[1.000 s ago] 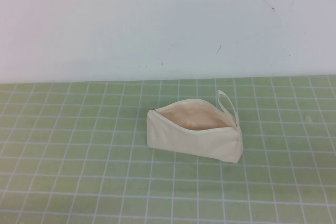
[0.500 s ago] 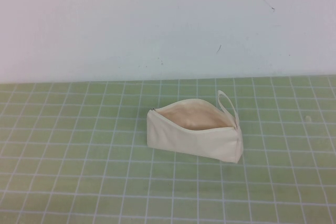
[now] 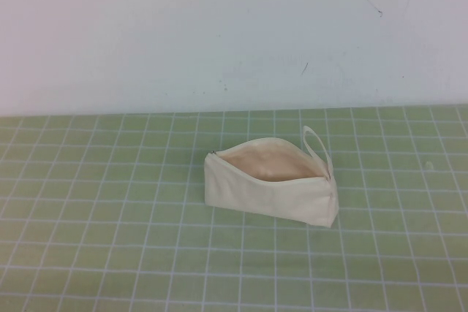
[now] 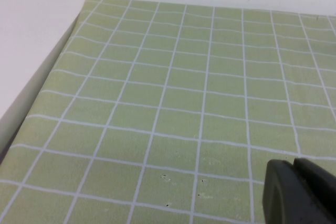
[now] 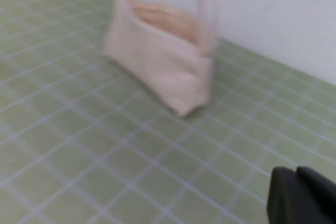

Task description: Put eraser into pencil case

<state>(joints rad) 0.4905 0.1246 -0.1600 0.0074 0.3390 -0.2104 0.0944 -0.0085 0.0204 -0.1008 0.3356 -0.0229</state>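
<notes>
From the high view, the pencil case (image 3: 272,184) lies on my green grid mat (image 3: 110,253) near the middle, not far from the white wall (image 3: 219,34). Its zip is open and the tan lining shows inside the mouth. The small loop strap (image 3: 316,150) stands up at the end toward my right side. Neither of my arms enters this view, and I see no eraser on the mat here.

From my left wrist, only a dark corner of my left gripper (image 4: 302,192) shows, held above bare mat near its edge; I cannot tell how its fingers stand.

From my right wrist, the pouch (image 5: 160,51) sits ahead with its open mouth up and the strap (image 5: 207,11) rising at the nearer end. A dark part of my right gripper (image 5: 299,195) shows well apart from it; I cannot tell its opening either.
</notes>
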